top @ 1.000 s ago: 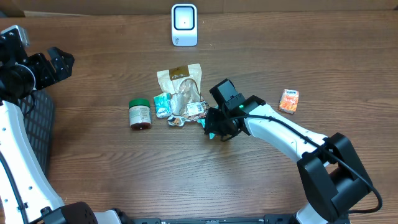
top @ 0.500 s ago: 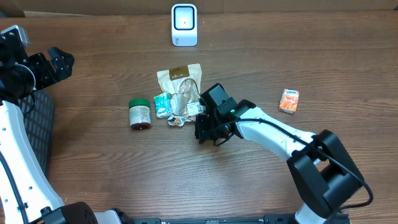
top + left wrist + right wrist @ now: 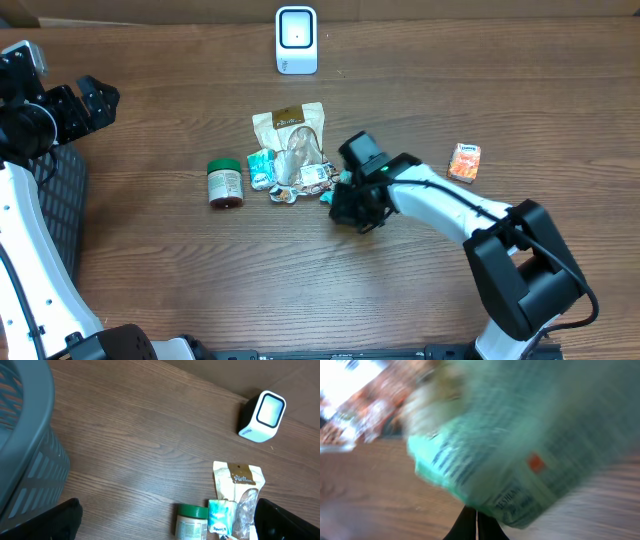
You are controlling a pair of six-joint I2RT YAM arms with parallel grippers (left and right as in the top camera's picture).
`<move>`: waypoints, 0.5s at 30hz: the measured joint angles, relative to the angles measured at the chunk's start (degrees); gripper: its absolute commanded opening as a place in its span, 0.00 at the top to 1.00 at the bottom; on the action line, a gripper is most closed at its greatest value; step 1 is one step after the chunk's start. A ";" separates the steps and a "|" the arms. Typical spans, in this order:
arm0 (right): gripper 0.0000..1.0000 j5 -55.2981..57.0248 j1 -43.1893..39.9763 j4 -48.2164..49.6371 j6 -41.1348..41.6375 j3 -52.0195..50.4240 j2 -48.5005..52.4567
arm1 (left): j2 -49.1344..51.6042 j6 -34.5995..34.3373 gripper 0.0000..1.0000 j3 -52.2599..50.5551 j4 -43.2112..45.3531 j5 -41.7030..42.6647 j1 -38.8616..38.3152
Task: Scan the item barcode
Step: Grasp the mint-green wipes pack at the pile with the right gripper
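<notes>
My right gripper (image 3: 350, 207) hangs low over the table, just right of the pile of items, and is shut on the edge of a teal packet (image 3: 520, 445). That packet fills the blurred right wrist view, printed side toward the camera; from overhead only a teal corner (image 3: 327, 197) shows beside the gripper. The white barcode scanner (image 3: 296, 40) stands at the table's far edge, its window also visible in the left wrist view (image 3: 262, 410). At the far left my left gripper (image 3: 95, 100) is held high, open and holding nothing.
The pile holds a brown pouch (image 3: 290, 125), a small teal-and-white pack (image 3: 262, 167) and crinkled clear wrappers (image 3: 300, 165). A green-lidded jar (image 3: 225, 183) lies left of it. An orange packet (image 3: 464, 162) sits at the right. A dark grey basket (image 3: 25, 435) stands at the left edge.
The right gripper swung left along the front of the pile, then came back right and slightly up, staying shut. The left arm has not moved.
</notes>
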 measured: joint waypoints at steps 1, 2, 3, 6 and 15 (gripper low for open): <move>0.96 0.13 -0.94 -0.33 -0.02 0.00 0.00 | 0.00 0.00 0.00 0.00 0.00 0.00 0.00; 0.96 0.35 -2.51 -0.72 -0.24 0.00 0.00 | -0.02 0.00 0.00 0.00 0.00 -0.02 0.00; 0.96 0.48 -3.69 -0.83 -0.52 0.00 0.00 | -0.02 0.00 0.00 0.00 0.00 -0.02 0.00; 0.96 0.96 -8.11 -1.01 -2.60 0.00 0.00 | 0.00 0.00 0.00 0.00 0.00 -0.02 0.00; 0.84 -0.02 -21.22 -0.76 -9.66 0.79 0.04 | 0.00 0.00 0.01 0.00 0.00 0.00 0.00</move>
